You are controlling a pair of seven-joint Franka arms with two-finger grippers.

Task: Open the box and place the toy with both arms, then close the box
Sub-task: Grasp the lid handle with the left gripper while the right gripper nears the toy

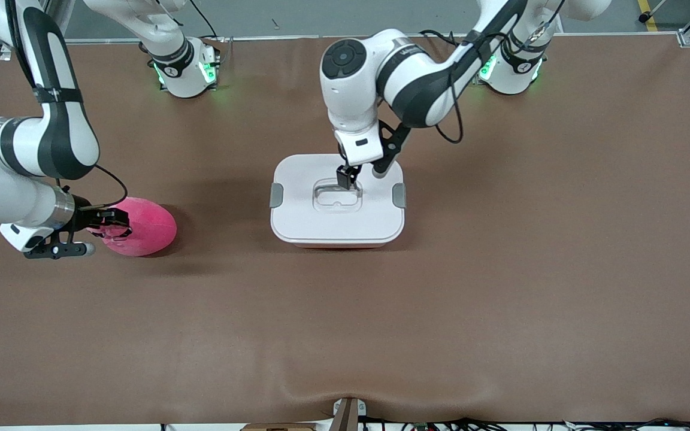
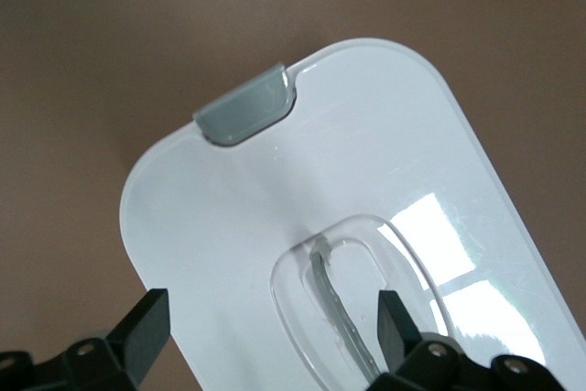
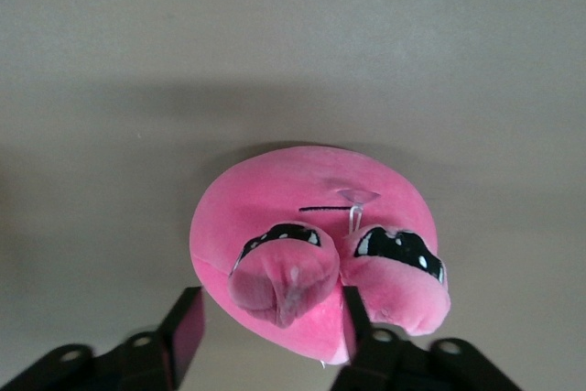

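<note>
Brown table (image 1: 501, 269), toy (image 1: 144, 226) between right hand (image 1: 116, 224) fingers.

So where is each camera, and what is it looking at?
Front view: high across the table, facing both arms, the box and the toy.
Left wrist view: on the left arm, looking down at the box lid; left gripper open astride its handle.
Right wrist view: on the right arm, looking at the toy between right gripper fingers.
The front view shares both.

A glossy, smooth white plastic lid (image 2: 366, 162) with a clear recessed handle (image 2: 352, 304) is seen; the toy (image 3: 307, 235) is soft pink plush, the table (image 1: 501, 287) matt brown.
</note>
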